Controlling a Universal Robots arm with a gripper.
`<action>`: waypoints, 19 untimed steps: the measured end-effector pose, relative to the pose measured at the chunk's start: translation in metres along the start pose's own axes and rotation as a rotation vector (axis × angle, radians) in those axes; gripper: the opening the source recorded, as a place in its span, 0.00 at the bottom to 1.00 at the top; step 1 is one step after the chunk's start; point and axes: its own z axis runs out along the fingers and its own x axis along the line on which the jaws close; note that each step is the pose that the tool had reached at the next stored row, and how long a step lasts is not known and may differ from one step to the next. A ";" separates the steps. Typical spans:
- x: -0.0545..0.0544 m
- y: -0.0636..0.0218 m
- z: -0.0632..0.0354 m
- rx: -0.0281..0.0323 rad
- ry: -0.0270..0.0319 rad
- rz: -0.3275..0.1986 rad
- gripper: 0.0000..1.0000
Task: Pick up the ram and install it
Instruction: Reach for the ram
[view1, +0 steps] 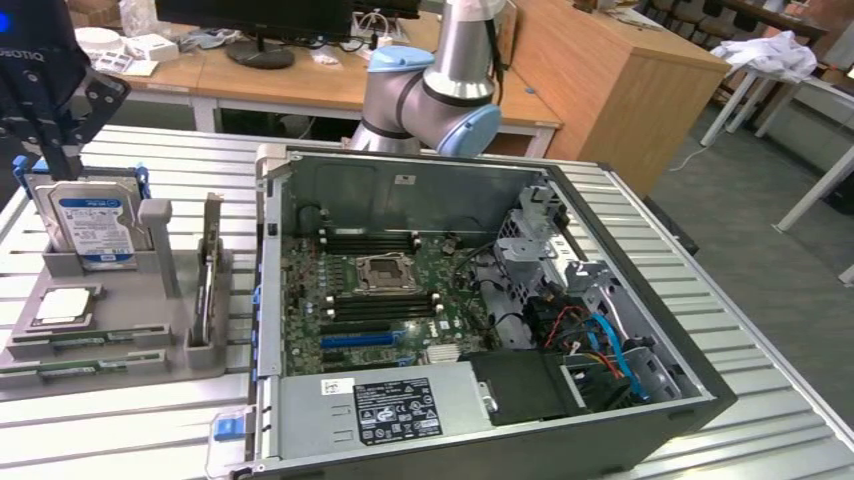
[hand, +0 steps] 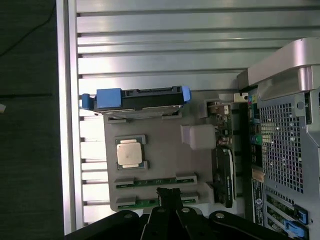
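Hovering above ram (hand: 150, 182), closed gripper (view1: 62, 158) w/ "…OTIQ" lettering.

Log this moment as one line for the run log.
gripper: shut, empty, above gray tray | ram: standing on edge in tray, not picked | hard drive: upright in tray

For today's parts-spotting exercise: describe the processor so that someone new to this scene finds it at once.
Beside the open computer case, on the exterior view's left, a grey tray sits on the slatted table. The processor lies flat in it, between the upright hard drive and two green sticks. It is the only square, silver piece.
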 end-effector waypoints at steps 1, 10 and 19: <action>0.002 -0.0001 0.0002 0.0000 0.0003 0.000 0.11; 0.008 -0.0006 0.0007 0.0001 0.0026 -0.001 0.11; 0.008 -0.0030 0.0006 0.0001 0.0027 -0.001 0.11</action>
